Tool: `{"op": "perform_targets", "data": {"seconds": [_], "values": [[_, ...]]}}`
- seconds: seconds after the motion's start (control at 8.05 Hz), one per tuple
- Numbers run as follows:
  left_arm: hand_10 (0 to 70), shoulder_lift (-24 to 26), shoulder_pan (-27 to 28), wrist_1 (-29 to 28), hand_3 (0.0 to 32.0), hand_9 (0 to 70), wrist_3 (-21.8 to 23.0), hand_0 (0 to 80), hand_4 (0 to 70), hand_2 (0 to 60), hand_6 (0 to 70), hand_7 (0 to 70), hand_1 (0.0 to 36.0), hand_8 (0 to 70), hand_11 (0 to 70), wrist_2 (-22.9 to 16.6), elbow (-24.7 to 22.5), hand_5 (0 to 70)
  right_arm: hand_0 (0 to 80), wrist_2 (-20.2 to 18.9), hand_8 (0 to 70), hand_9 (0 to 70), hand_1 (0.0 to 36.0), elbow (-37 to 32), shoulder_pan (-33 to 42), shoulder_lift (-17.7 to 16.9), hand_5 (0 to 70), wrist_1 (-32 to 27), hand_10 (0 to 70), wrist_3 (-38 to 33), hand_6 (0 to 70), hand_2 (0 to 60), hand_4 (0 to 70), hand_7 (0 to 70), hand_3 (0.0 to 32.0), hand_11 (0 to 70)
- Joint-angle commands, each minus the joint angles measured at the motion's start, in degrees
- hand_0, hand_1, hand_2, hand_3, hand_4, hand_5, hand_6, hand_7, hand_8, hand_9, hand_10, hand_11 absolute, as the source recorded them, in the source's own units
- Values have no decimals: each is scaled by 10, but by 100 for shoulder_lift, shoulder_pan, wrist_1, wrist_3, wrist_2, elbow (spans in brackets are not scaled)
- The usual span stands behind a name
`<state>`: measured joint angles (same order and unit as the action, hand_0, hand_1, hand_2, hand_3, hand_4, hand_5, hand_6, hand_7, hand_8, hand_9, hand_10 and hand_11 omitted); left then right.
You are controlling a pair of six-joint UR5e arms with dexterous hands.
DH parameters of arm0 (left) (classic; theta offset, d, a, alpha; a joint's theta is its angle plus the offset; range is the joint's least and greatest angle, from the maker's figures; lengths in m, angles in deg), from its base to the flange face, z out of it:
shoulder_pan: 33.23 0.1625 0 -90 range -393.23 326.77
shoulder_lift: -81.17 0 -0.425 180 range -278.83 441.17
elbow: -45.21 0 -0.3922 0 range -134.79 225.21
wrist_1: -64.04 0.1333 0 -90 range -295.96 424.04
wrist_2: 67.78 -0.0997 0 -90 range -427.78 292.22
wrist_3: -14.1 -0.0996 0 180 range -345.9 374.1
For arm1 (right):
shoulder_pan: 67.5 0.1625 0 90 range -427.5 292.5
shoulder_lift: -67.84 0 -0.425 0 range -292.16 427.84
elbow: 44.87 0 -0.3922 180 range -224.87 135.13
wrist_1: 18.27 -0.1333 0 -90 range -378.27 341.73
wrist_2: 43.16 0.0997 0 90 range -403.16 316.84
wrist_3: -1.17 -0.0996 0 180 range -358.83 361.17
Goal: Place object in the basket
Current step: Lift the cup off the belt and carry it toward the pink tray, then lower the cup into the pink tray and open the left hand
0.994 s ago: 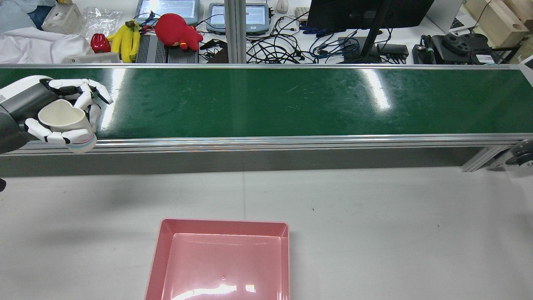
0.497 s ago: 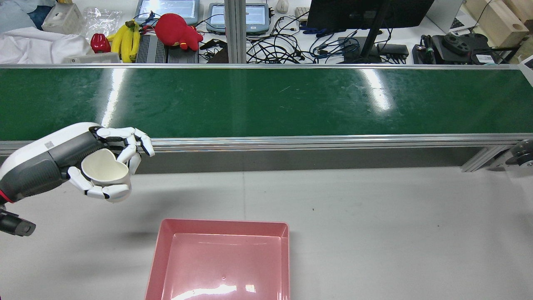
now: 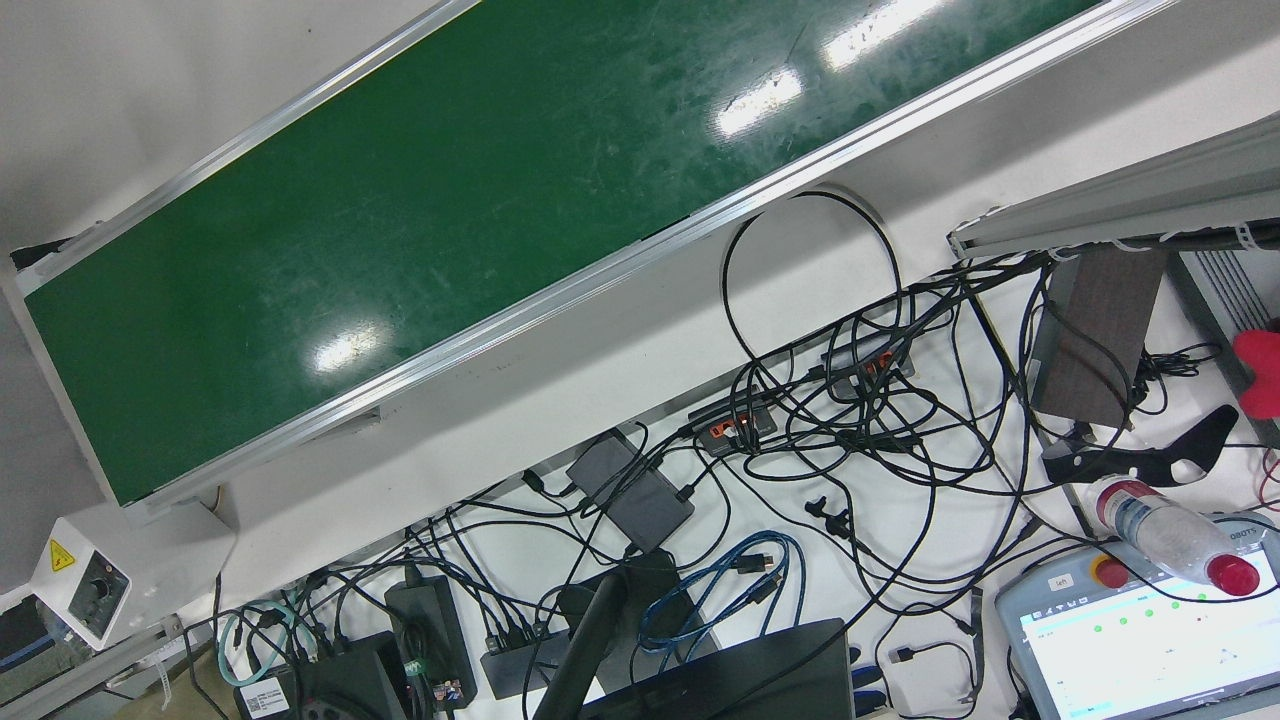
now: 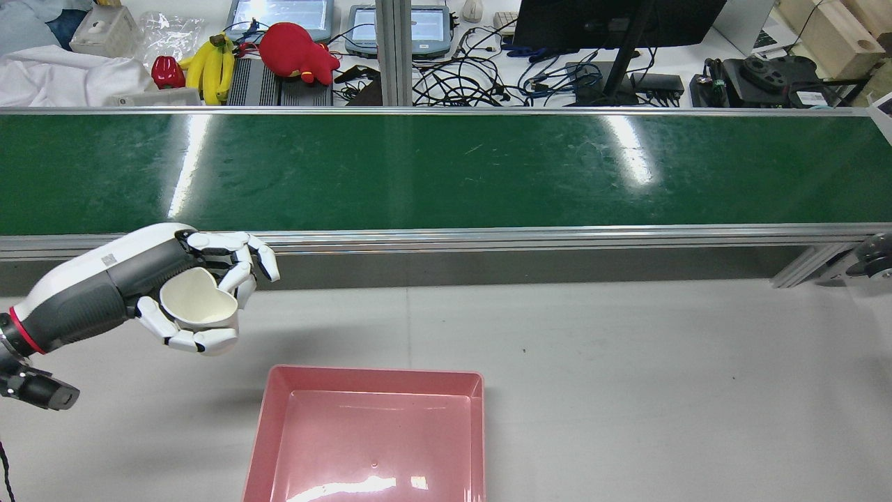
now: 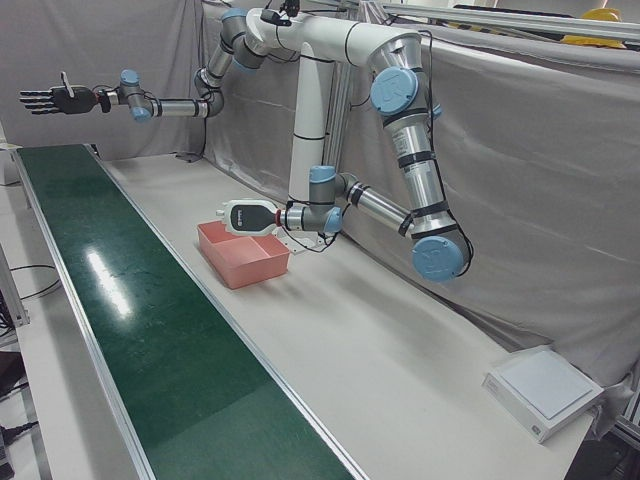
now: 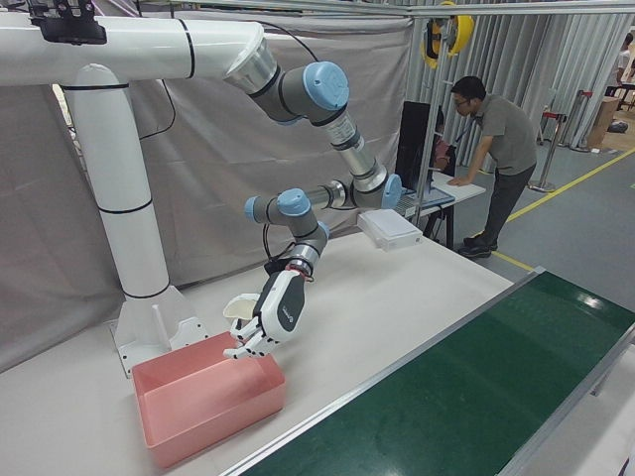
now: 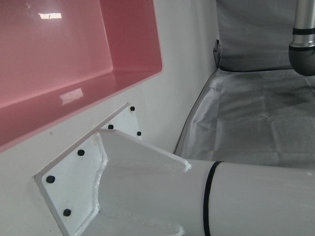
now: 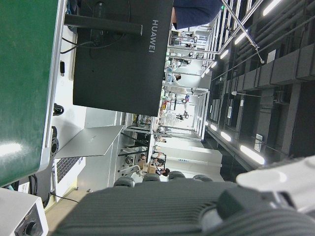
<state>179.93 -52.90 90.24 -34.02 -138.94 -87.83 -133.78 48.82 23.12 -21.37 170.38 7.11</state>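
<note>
My left hand is shut on a white cup and holds it upright above the grey table, just beyond the far-left corner of the pink basket. The right-front view shows the same hand with the cup above the basket's far edge. The basket is empty; it also shows in the left hand view. My right hand is raised high beyond the far end of the belt, fingers spread, holding nothing.
The green conveyor belt with its metal rail runs across the table beyond the basket. Behind it lie bananas, a red plush toy, cables and a monitor. The arms' white pedestal stands beside the basket.
My left hand has carried the cup from the belt's near edge down over the table, and then a little to the right toward the basket.
</note>
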Motion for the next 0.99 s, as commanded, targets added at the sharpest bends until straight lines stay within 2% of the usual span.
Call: {"op": "perform_targets", "data": {"seconds": [0.0,0.12,0.25,0.37,0.5,0.62,0.75,0.87], "values": [[332,11,753,-28,0,463,-295,505,483,379,218,342,164,358,476,611,331,700,0,0,0,0,0,0,0,0,0,-3,0,4,0,0,0,0,0,0],[277,11,815,-28,0,367,-286,509,402,174,168,265,130,284,403,603,332,700,0,0,0,0,0,0,0,0,0,-3,0,4,0,0,0,0,0,0],[191,11,816,42,0,211,-269,505,252,0,98,148,85,172,284,594,297,668,0,0,0,0,0,0,0,0,0,-3,0,4,0,0,0,0,0,0],[141,11,825,129,0,113,-251,505,153,0,63,96,76,102,213,585,270,643,0,0,0,0,0,0,0,0,0,-3,0,4,0,0,0,0,0,0],[111,3,825,165,0,68,-216,508,67,0,35,63,78,71,173,559,253,629,0,0,0,0,0,0,0,0,0,-3,0,-5,0,0,0,0,0,0],[95,3,825,200,0,56,-216,507,39,0,25,54,74,65,149,541,218,573,0,0,0,0,0,0,0,0,0,-3,0,-5,0,0,0,0,0,0],[77,3,842,418,24,50,-225,546,1,0,18,56,141,62,130,541,113,504,0,0,0,0,0,0,0,0,0,-3,0,4,0,0,0,0,0,0],[60,3,842,760,48,37,-242,553,0,0,11,51,189,54,110,541,-149,463,0,0,0,0,0,0,0,0,0,-3,0,4,0,0,0,0,0,0]]}}
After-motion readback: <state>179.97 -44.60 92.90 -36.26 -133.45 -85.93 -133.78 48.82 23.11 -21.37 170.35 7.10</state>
